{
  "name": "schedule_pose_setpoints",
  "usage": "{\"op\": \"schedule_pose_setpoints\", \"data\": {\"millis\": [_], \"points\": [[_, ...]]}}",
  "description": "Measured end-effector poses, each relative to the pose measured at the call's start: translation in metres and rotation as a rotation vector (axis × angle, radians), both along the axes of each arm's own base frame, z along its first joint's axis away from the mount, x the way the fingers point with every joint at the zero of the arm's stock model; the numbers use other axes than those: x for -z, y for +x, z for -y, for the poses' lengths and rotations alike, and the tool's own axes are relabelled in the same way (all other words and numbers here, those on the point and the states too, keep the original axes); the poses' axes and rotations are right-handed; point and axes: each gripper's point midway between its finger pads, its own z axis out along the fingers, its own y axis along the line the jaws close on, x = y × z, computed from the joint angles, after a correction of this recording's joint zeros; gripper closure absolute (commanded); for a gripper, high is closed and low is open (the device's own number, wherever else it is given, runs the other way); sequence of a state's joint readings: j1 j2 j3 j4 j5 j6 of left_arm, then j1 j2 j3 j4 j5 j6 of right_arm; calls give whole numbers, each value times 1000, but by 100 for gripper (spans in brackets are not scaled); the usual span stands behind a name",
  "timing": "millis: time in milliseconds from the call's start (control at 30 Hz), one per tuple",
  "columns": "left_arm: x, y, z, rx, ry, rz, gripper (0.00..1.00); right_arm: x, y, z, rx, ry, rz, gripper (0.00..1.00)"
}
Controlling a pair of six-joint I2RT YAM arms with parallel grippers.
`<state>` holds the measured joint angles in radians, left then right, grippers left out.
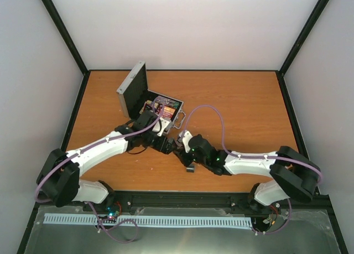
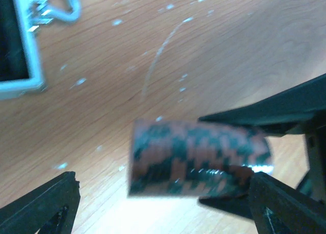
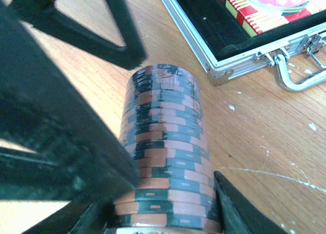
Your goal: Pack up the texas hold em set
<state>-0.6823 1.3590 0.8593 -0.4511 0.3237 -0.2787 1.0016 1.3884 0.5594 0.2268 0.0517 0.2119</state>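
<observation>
The right claw [image 3: 164,216] grips a stack of brown-and-green striped poker chips [image 3: 165,142] over the wooden table [image 3: 265,137], near the open silver aluminium case [image 3: 189,31]. The left claw [image 2: 165,206] stands wide around that stack.

I operate in a robotics test cell, a lab-type enclosure. Plain white panels [image 1: 188,27] close the work area on three sides and meet at black frame posts [image 1: 62,35]. The wooden table top [image 1: 249,99] fills the floor of the cell, and up close its surface shows scratches [image 2: 158,55] and pale flecks from wear. Two white-and-black arms [image 1: 99,149] are mounted on a black rail [image 1: 182,198] at the near edge. Purple cables [image 1: 213,111] run exposed along both arms. A white slotted cable duct [image 1: 149,221] lies on a bare metal sheet [image 1: 182,240] on the near side of the rail.
</observation>
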Motion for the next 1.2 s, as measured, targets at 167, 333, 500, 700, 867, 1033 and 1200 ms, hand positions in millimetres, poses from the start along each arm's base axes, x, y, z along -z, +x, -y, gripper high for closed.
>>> {"op": "schedule_pose_setpoints", "data": {"millis": [167,333,500,700,867,1033,1200], "points": [[23,-1,-29,-90,58,-39,3,15,9,-13,28,-8,-38,74],[35,3,-40,-177,82,-43,3,34,17,-22,57,-49,-80,72],[47,-4,-49,-234,81,-67,2,44,19,-24,78,-57,-112,67],[47,1,-46,-244,69,-64,1,48,21,-23,106,-60,-126,62],[48,8,-42,-245,63,-66,0,51,21,-21,122,-59,-138,51],[37,16,-34,-222,27,-32,0,48,23,-23,129,-45,-135,40],[30,21,-30,-203,12,-3,0,43,24,-23,134,-36,-129,31]]}}
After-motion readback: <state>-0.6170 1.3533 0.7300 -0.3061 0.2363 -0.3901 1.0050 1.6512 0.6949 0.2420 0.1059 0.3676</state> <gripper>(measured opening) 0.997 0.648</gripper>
